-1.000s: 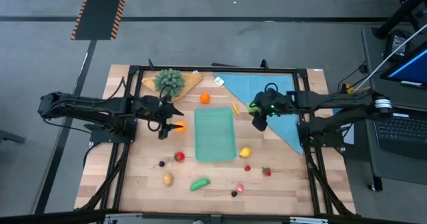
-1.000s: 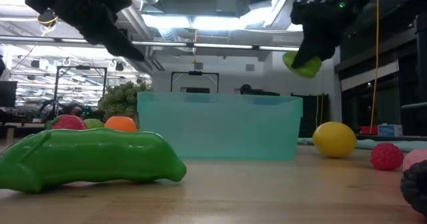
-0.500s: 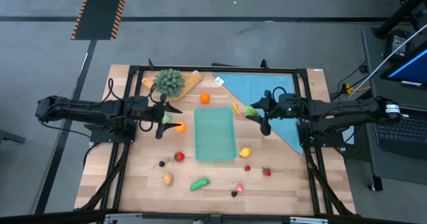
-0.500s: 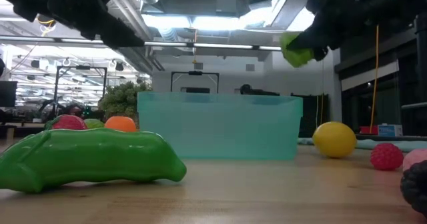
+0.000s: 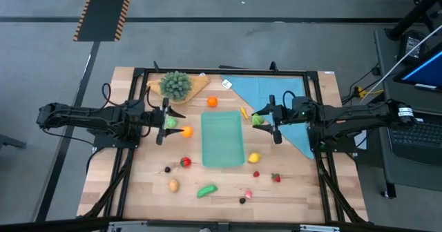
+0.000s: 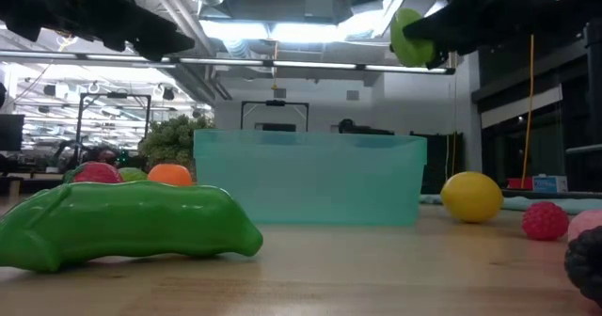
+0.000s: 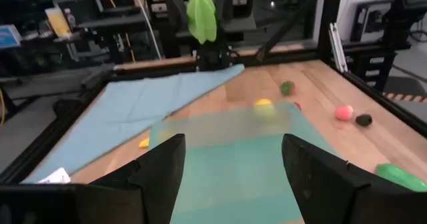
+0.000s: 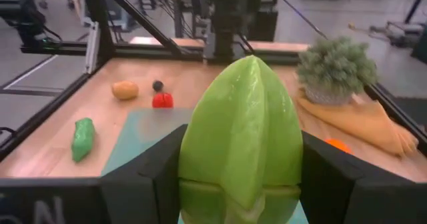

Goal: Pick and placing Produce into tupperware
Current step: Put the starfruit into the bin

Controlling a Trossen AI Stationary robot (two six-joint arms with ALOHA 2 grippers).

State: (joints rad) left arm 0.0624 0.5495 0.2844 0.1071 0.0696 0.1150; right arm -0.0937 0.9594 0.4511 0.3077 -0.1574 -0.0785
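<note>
Loose produce is sitting all over the wooden table: an orange near the far edge, a lemon just beside the tupperware's near right corner, a green pea pod lying toward the near edge, a brown potato-like piece, a red piece, and a small orange item just right of the left gripper. A bushy green bunch is resting on a tan cloth; a light-blue cloth is lying under the right arm. The tupperware is sitting at table centre, long axis running far to near — looking empty, though the translucent walls are making that hard to confirm in the low view. Right gripper is hovering above the table just right of the tupperware, jaws clamped on a green ribbed fruit, its pointed end facing up. Left gripper is hanging well left of the tupperware, jaws standing apart — nothing showing between the fingers in the wrist view.
</note>
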